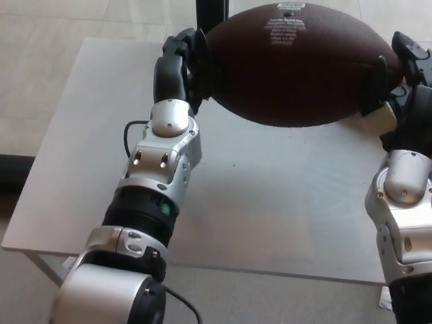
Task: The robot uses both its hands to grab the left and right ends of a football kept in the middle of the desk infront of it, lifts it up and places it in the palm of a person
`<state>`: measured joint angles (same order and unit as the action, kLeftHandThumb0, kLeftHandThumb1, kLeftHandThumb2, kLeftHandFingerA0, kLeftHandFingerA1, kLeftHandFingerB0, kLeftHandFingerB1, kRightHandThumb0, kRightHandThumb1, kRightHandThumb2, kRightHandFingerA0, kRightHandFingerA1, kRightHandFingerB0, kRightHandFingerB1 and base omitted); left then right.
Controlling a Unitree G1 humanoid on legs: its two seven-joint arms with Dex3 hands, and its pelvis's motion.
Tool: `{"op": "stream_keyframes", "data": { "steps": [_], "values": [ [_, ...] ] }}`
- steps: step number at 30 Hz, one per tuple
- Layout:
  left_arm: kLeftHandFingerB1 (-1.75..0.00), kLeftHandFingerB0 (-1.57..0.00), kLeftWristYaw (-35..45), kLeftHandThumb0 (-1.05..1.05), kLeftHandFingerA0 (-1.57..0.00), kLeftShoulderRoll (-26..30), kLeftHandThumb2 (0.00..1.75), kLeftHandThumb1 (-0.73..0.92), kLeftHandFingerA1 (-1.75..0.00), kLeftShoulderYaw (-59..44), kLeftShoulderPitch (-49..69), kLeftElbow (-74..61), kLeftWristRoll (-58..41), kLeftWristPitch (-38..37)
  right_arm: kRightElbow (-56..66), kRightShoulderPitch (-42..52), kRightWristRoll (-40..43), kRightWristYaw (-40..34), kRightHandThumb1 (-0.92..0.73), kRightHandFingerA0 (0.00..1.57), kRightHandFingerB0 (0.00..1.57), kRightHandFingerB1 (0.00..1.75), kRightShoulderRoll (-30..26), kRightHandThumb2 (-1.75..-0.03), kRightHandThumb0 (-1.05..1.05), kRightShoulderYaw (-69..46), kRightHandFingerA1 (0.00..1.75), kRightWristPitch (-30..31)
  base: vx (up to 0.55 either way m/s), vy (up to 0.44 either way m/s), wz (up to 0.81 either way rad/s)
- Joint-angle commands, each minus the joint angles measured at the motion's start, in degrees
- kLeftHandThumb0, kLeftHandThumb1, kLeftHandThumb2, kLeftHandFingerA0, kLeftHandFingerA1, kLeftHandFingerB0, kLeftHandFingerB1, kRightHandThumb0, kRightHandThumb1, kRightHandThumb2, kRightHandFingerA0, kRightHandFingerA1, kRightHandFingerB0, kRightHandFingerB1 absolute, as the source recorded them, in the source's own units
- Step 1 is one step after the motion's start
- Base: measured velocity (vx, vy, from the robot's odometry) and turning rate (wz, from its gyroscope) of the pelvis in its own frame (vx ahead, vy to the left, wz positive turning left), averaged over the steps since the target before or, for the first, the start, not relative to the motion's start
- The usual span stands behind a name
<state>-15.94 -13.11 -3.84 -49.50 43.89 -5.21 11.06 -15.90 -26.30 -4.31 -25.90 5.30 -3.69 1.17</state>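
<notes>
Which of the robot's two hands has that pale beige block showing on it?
The right hand, at the football's right end; the left hand looks all black.

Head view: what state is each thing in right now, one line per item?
football: lifted clear of the desk, held lengthwise between both hands, white print up.
left hand: shut on the football's left end.
right hand: shut on the football's right end.
desk: nothing resting on the visible top.

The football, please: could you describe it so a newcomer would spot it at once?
Look above the far edge of the grey table. The football hangs there, clamped between the left hand and right hand: a large dark brown oval with small white print on top.
</notes>
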Motion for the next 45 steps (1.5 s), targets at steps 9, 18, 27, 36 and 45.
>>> {"op": "stream_keyframes", "data": {
  "steps": [9, 18, 27, 36, 45],
  "values": [
    [-0.40, -0.15, 1.89, -0.94, -0.08, -5.20, 0.83, 0.92, -0.53, 0.63, -13.98, 4.27, -1.31, 0.40, -1.49, -9.67, 0.25, 0.93, -0.82, 0.57, 0.70, 0.51, 0.40, -0.63, -0.71, 0.09, 0.61, -3.27, 0.00, 0.000, 0.00],
    [-0.39, -0.19, 1.74, -0.96, -0.20, -5.03, 0.83, 0.92, -0.56, -0.74, -15.89, 7.82, -1.48, -0.17, -3.27, -10.53, -0.29, 1.37, -0.85, 0.59, 0.62, 0.46, -1.15, -0.65, -0.70, 0.19, 0.58, -2.74, 0.00, 0.000, 0.00],
    [-0.40, -0.17, 2.46, -0.97, -0.10, -3.27, 0.83, 0.92, -0.52, 0.43, -17.23, 11.00, 0.32, 2.35, -4.35, -10.66, 3.35, 1.00, -0.82, 0.57, 0.59, 0.44, 1.35, -0.65, -0.71, -1.58, 0.58, -1.97, 0.00, 0.000, 0.00],
    [-0.31, -0.06, 7.62, -0.81, -0.02, -0.42, 1.19, 0.77, -0.46, 4.47, -20.02, 15.57, 3.09, 7.52, -6.72, -11.70, 4.85, -1.21, -0.86, 0.55, 0.48, 0.44, 3.37, -0.65, -0.61, -3.86, 0.54, 0.82, 0.00, 0.000, 0.00],
    [-0.29, -0.08, 9.98, -0.86, -0.05, -0.10, 1.19, 0.78, -0.48, 6.84, -24.85, 22.72, 4.15, 9.17, -13.53, -15.63, 12.87, 0.38, -0.85, 0.51, 0.47, 0.43, 4.40, -0.64, -0.68, -12.59, 0.61, -1.43, 0.00, 0.000, 0.00]
  ]
}}
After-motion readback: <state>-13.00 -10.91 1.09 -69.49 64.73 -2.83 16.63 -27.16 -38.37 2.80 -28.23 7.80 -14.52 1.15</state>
